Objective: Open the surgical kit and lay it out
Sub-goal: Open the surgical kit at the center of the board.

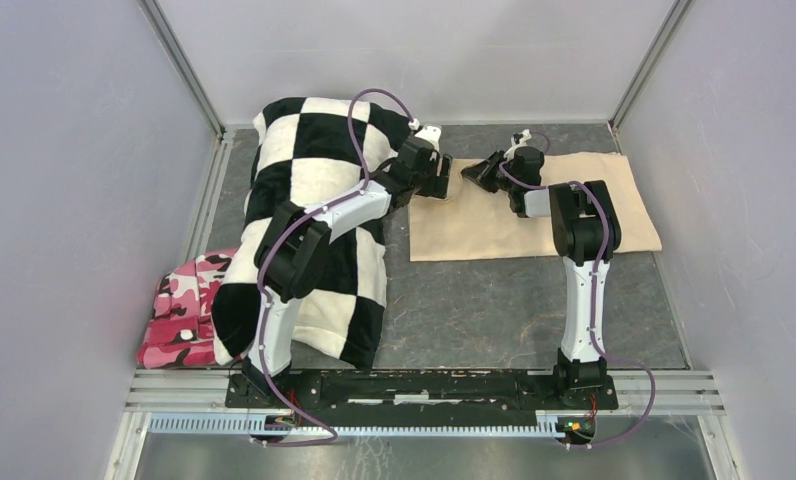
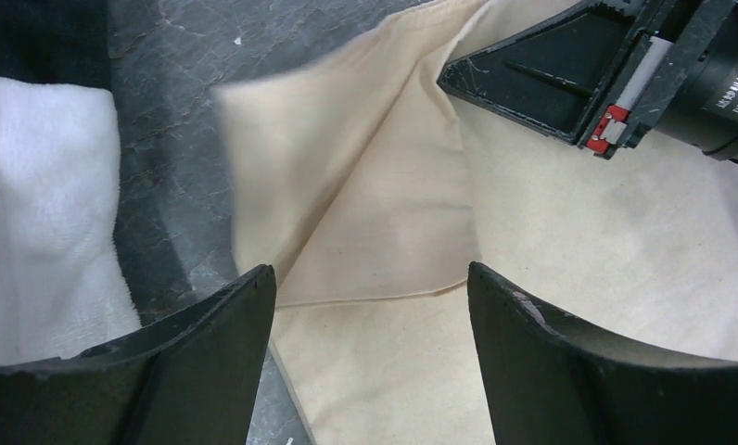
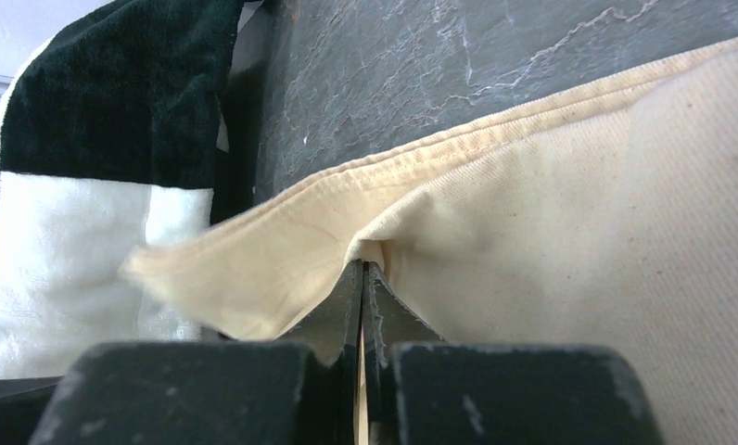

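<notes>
The beige cloth wrap [image 1: 534,215] lies folded on the dark table at the back right. My right gripper [image 1: 477,176] is shut on a fold of the wrap's top layer [image 3: 300,250] near its far left corner and lifts that flap a little. My left gripper [image 1: 448,180] is open just left of it, its jaws wide apart above the wrap's left edge [image 2: 365,352], touching nothing. The right gripper's black fingers [image 2: 551,79] show in the left wrist view.
A black-and-white checkered pillow [image 1: 314,200] lies left of the wrap, under the left arm. A pink camouflage cloth [image 1: 179,310] sits at the near left. Grey walls enclose the table on three sides.
</notes>
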`<action>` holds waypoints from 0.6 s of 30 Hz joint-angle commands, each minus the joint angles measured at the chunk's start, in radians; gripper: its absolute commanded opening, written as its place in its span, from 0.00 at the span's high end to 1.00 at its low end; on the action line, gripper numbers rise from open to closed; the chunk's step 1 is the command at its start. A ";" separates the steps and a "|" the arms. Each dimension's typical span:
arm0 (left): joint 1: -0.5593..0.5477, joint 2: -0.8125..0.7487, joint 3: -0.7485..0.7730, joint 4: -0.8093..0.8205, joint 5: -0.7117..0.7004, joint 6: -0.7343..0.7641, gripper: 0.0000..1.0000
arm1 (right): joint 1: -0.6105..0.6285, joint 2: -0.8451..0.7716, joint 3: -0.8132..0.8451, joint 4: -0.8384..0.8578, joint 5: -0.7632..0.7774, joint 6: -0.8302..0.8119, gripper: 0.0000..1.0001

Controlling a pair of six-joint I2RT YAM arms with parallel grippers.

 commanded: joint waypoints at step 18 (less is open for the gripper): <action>-0.099 0.198 0.323 -0.221 -0.064 0.243 0.25 | 0.005 -0.024 0.015 0.028 -0.015 -0.004 1.00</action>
